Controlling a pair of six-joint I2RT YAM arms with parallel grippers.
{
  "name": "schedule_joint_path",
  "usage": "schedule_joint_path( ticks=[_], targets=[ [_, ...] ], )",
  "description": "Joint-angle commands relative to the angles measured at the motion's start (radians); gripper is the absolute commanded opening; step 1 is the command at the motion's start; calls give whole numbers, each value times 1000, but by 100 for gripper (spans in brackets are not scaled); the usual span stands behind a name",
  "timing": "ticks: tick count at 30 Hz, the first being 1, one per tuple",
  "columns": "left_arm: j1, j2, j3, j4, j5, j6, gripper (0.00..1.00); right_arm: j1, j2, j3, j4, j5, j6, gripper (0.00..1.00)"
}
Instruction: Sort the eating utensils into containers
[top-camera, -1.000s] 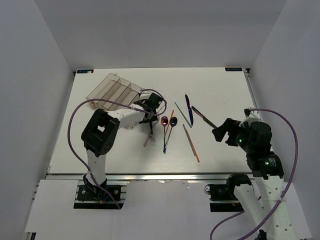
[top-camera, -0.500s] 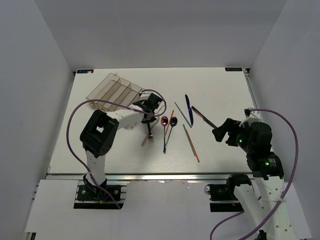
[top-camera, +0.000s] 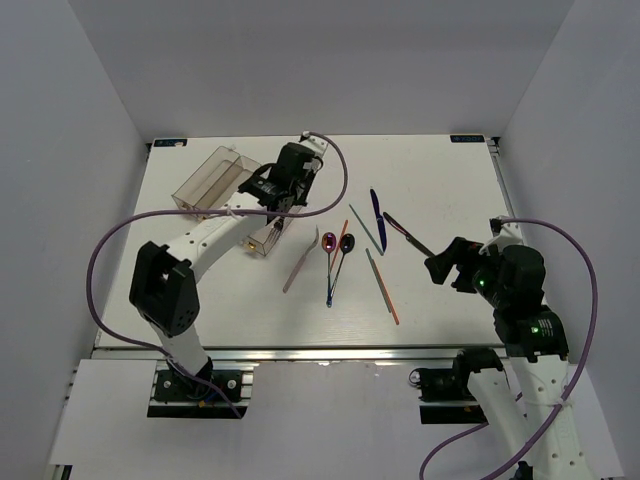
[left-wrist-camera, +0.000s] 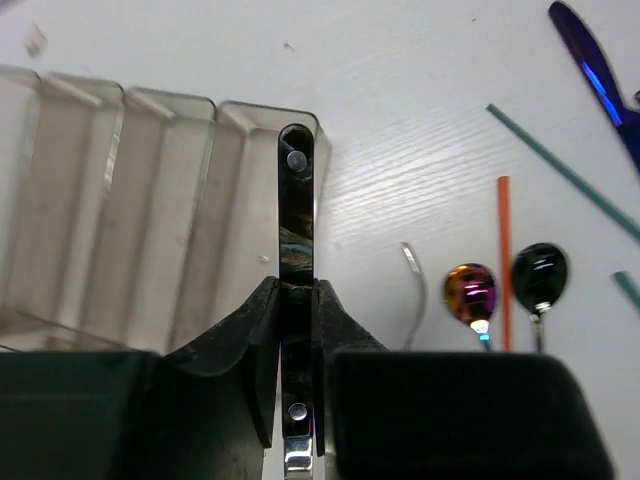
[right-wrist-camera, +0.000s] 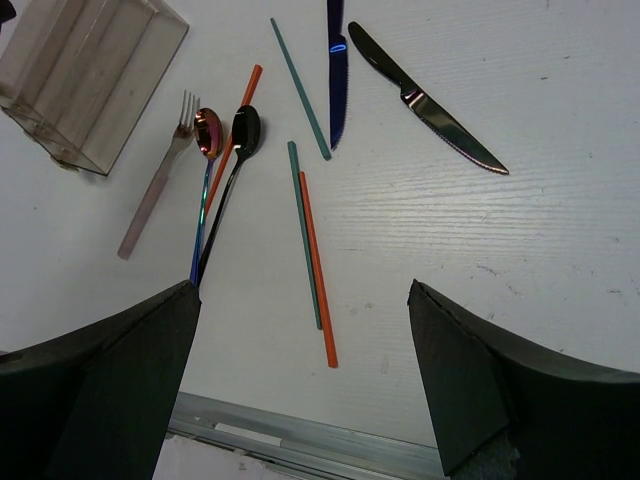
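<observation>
We see a dark-handled utensil (left-wrist-camera: 297, 230) with small rivets clamped between the narrow jaws of the left pincer (left-wrist-camera: 296, 292). Its handle runs straight ahead of the pincer, and its head is hidden behind the fingers, so we cannot tell which kind it is. The handle lies over the end compartment of the smoky-brown tray (left-wrist-camera: 215, 105), on the side nearest the loose cutlery. We cannot tell whether it touches the tray. The tray's other compartments spread away to the left of this pincer.

To the right of the left pincer, on the white counter (left-wrist-camera: 420, 60), we find a pink spoon (left-wrist-camera: 468, 295) and a dark spoon (left-wrist-camera: 540, 275) with their bowls side by side. An orange chopstick (left-wrist-camera: 504, 250) lies between them. Just left of them is the silver fork (left-wrist-camera: 415, 290).

The right pincer (right-wrist-camera: 300, 295) stands wide open and holds nothing. Directly ahead of it a green chopstick (right-wrist-camera: 305, 235) and a second orange chopstick (right-wrist-camera: 317, 270) lie side by side, nearly touching. Farther ahead lie another green chopstick (right-wrist-camera: 300, 88), a blue knife (right-wrist-camera: 337, 80) and, to the right, a dark knife (right-wrist-camera: 425, 95). The two spoons and the silver fork sit ahead and to the left of this pincer, with the tray beyond them.
</observation>
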Motion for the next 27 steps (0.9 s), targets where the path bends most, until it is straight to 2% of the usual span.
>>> schedule_joint_path(
  ticks=[1, 4, 5, 8, 14, 20, 27],
  targets=[
    [67, -46, -35, 109, 116, 386, 0, 5, -16, 4, 40, -3, -11, 89],
    [181, 6, 19, 118, 263, 471, 0, 4, -19, -1, 38, -15, -13, 89],
    [211, 22, 29, 117, 396, 478, 0, 4, -22, -4, 38, -17, -14, 89],
    [264, 57, 11, 173, 524, 497, 0, 5, -30, -4, 40, -18, -19, 89],
    [271, 66, -107, 348, 592, 454, 0, 10, -25, -9, 43, -29, -19, 89],
    [276, 115, -89, 353, 610, 399, 3, 13, -40, -19, 49, -14, -16, 89],
    [293, 132, -166, 410, 574, 373, 6, 14, -45, -16, 44, -8, -16, 89]
  ],
)
